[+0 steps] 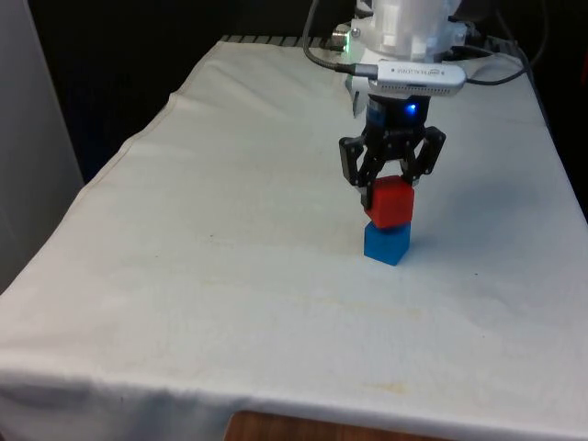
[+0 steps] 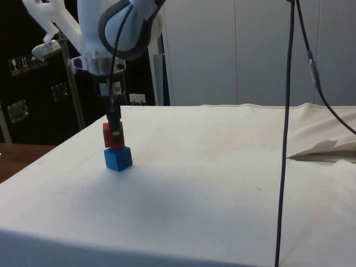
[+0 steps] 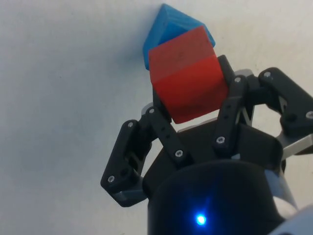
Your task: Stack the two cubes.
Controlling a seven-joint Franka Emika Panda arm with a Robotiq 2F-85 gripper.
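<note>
1. Red cube (image 1: 392, 201) sits on top of the blue cube (image 1: 386, 243), and the two appear to touch, with the red one turned a little against the blue one beneath it.
2. Its sides are pinched by the hand (image 1: 391, 180), which comes straight down from above; the wrist view shows the red cube (image 3: 188, 81) clamped between the fingers (image 3: 161, 128), with the blue cube (image 3: 164, 29) showing beyond it.
3. Blue cube rests flat on the table (image 1: 230, 276), on its white cloth, in the half farther from the robot's base and towards the front view's right, well away from every edge.
4. From the side, the red cube (image 2: 112, 134) stands directly over the blue cube (image 2: 118, 158), the hand (image 2: 115, 132) covering part of its face.
5. A dark cable (image 2: 286, 139) hangs down near the side camera, in front of the table.
</note>
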